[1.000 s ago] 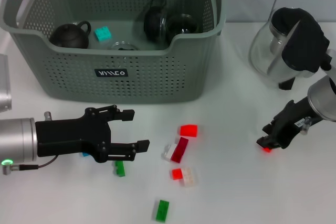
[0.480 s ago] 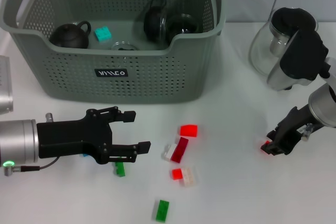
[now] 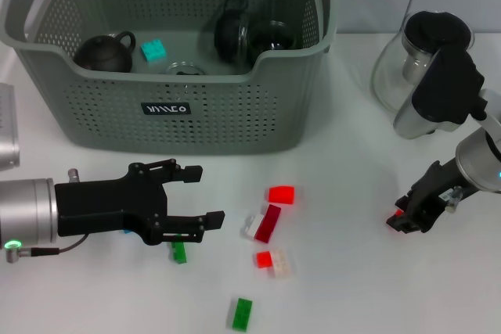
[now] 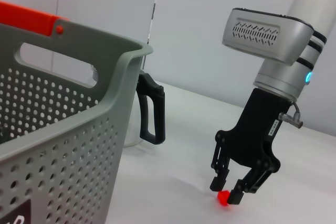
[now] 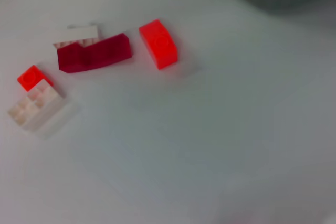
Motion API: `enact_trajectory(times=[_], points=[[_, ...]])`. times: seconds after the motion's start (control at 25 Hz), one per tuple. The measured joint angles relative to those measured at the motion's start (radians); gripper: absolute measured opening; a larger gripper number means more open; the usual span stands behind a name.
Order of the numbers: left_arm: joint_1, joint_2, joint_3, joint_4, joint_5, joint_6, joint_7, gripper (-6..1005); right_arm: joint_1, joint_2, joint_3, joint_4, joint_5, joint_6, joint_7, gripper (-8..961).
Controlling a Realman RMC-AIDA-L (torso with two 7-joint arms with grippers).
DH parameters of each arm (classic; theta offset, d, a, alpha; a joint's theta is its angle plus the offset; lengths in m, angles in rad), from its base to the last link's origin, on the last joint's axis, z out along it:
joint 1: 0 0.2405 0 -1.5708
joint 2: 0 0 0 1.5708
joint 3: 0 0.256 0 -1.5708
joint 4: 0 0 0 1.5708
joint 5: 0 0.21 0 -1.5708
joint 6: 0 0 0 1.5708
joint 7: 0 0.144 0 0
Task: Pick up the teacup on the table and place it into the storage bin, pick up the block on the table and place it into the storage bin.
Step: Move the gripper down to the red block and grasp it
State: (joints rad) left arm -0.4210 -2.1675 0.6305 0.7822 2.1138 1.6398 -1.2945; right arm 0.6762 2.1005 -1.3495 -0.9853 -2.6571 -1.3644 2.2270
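The grey perforated storage bin [image 3: 180, 107] stands at the back left and also shows in the left wrist view [image 4: 63, 129]. Inside it are a black teacup [image 3: 271, 37], black teapots [image 3: 103, 53] and a teal block [image 3: 153, 50]. My right gripper [image 3: 401, 220] is low over the table at the right, shut on a small red block [image 3: 396, 216]. The left wrist view shows that gripper [image 4: 227, 191] with the red block [image 4: 224, 198] between its fingertips. My left gripper [image 3: 207, 193] is open and empty, in front of the bin.
A glass kettle with a black handle [image 3: 427, 68] stands at the back right. Loose blocks lie mid-table: red [image 3: 281, 194], dark red [image 3: 269, 222], red-and-white [image 3: 272, 261], green [image 3: 179, 251] and green [image 3: 241, 313]. The right wrist view shows the red [image 5: 158, 44] and dark red [image 5: 94, 52] ones.
My right gripper has moved down a little, and the small red block has stayed in place. My left arm has barely moved.
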Motion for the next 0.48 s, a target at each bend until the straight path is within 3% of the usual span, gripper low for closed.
enact_trajectory(times=[0.28, 0.48], points=[[0.001, 0.000, 0.000, -0.006, 0.000, 0.000, 0.004, 862, 0.004, 0.003, -0.035, 0.027, 0.002, 0.022, 0.001, 311], [0.003, 0.001, -0.014, -0.007, 0.002, 0.001, 0.008, 862, -0.010, 0.001, -0.030, -0.002, 0.029, 0.012, 0.002, 211]])
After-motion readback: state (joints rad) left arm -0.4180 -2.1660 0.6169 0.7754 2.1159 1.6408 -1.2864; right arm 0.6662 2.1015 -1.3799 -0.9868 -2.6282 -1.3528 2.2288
